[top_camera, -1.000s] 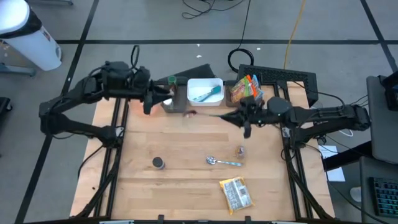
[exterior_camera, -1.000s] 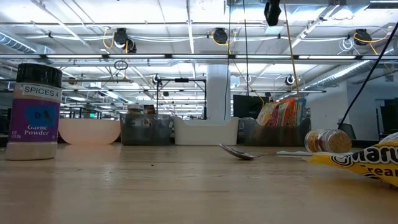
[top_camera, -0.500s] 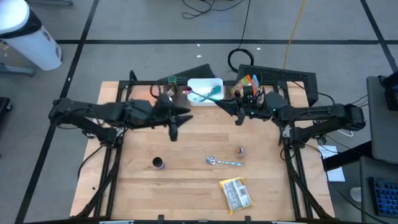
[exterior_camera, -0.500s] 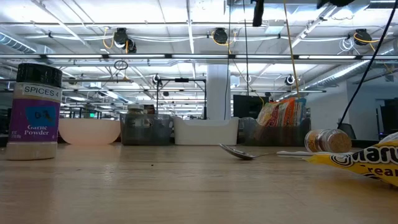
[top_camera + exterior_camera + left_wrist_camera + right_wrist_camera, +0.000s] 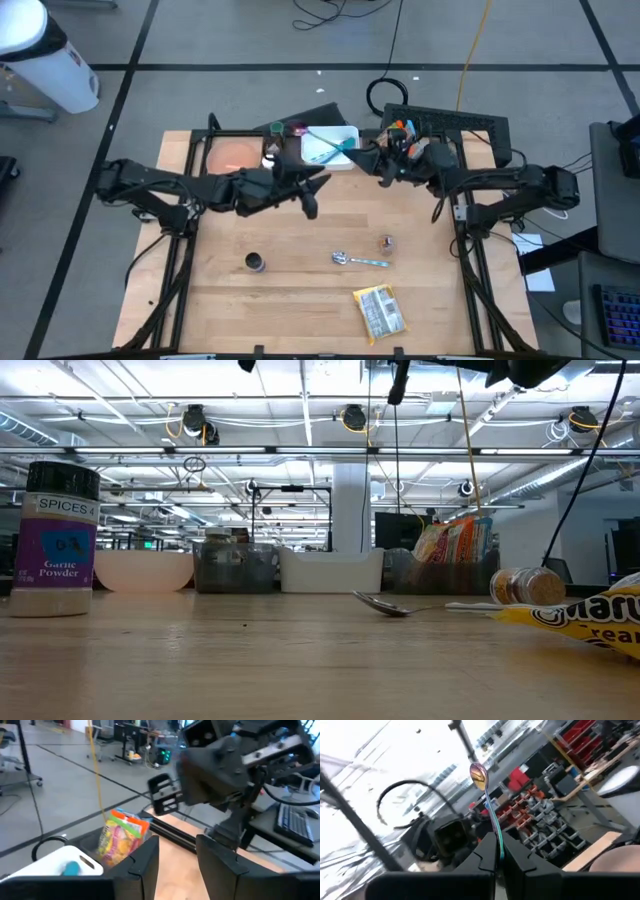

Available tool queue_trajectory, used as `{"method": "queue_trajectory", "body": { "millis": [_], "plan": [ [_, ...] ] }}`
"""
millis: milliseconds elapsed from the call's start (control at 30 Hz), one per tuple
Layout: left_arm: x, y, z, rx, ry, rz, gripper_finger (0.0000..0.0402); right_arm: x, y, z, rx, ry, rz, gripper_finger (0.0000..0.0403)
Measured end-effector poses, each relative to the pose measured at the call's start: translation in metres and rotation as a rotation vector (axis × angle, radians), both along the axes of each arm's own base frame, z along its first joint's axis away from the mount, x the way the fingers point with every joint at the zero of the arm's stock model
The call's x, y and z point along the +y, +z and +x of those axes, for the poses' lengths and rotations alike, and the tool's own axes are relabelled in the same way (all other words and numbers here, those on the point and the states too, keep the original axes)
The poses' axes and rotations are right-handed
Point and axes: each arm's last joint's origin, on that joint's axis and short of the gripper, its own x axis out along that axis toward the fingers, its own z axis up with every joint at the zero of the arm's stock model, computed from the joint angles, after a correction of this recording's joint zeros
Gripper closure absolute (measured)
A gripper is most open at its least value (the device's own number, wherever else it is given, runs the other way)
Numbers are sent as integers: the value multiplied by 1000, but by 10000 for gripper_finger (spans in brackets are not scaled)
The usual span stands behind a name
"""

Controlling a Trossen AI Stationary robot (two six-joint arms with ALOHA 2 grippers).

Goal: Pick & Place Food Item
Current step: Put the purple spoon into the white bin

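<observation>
My right gripper [image 5: 378, 165] [image 5: 497, 842] is up in the air near the table's far edge, shut on a long iridescent spoon [image 5: 487, 807]. The spoon's bowl [image 5: 298, 129] reaches over the white bin [image 5: 345, 132]. My left gripper [image 5: 314, 190] [image 5: 177, 857] hovers open over the table's middle, in front of the bin, with nothing between its fingers. A yellow snack packet [image 5: 380, 312] [image 5: 590, 622] lies flat near the front edge. A colourful snack bag [image 5: 397, 138] [image 5: 122, 832] stands in a clear container at the far right. My right gripper pinches the spoon's thin handle [image 5: 496, 836] between its two fingers, near the handle's free end. The fingers come from the table's right and point slanting upward, along the handle. The spoon sticks out past them, bowl [image 5: 478, 774] uppermost, lifted clear of everything.
A garlic-powder shaker [image 5: 255, 262] [image 5: 60, 540], a second spoon [image 5: 358, 260] [image 5: 385, 603] and a small jar on its side [image 5: 386, 242] [image 5: 527, 586] are on the table. A pink bowl [image 5: 235, 152] and a clear container [image 5: 272, 150] stand along the far edge.
My left gripper has swung from the far-left containers toward the table's right and middle, sinking and levelling out. My right gripper has gone toward the far edge and tipped upward; the spoon's bowl end has swung from over the table to over the white bin.
</observation>
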Motion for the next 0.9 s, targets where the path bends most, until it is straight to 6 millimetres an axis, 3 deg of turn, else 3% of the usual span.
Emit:
{"method": "queue_trajectory", "body": {
  "millis": [200,467,700,900],
  "plan": [
    [25,-1,0,-1,69,-36,268,-22,7,-26,-33,8,-36,403],
    [46,6,1,-119,66,-127,268,-29,-28,-58,26,-28,16,403],
    [54,15,2,-210,15,-114,268,-21,-51,-64,17,-41,58,403],
    [61,17,1,-243,33,-133,268,-17,-56,-63,26,-40,68,403]
  ]
}}
